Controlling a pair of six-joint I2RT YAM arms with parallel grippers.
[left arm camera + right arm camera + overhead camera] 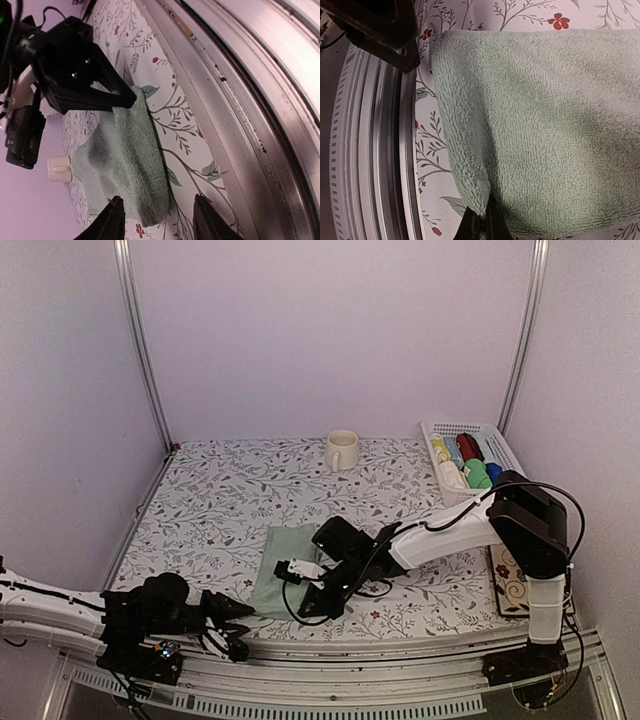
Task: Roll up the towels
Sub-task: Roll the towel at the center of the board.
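Roll start, green towel [545, 125] at near edge of the desk [220, 500]: right end effector [481, 222] pinches one near corner, left end effector [160, 220] spread astride the other; next, I judge, left must close, then both turn the edge over.

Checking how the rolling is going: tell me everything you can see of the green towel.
The green towel is pale sage terry cloth with a looped pile. It lies on the floral table near the front edge, doubled over with one thick rounded fold, not a finished roll. The right gripper has its jaws shut on a corner. The left gripper is open, its jaws either side of the folded end, not clamping it.
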